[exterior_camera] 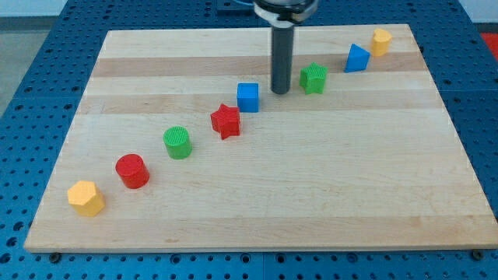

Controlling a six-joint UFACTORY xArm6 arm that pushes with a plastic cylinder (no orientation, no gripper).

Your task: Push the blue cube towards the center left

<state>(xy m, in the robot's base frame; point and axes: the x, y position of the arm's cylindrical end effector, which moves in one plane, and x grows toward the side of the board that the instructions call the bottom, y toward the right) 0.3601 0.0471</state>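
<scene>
Tool first: it is a plain dark rod with no jaws to stand apart or come together, and my tip [280, 91] rests on the tabletop [327, 194] clamped on nothing, just beside the blue cube [248, 97] on that cube's right in the view, with a thin gap between them as far as can be made out. That placing suits the task, in my judgement: the cube sits a little above the board's middle, and a push from its right side would send it toward the view's left, where the centre-left of the board lies open. Close on the tip's other side stands a green block [313, 78], ribbed and star-shaped, apart from the rod. Just below and left of the cube is a red star [226, 120], near enough that a push angled downward could catch it, so the line of travel likely wants to stay level. Farther out the blocks lie along a diagonal: a green cylinder [177, 142], a red cylinder [132, 171] and a yellow hexagonal block [85, 197] toward the view's bottom left, and a blue triangular block [356, 58] and a small yellow block [380, 42] toward the top right. No brand, label or writing can be read anywhere.
</scene>
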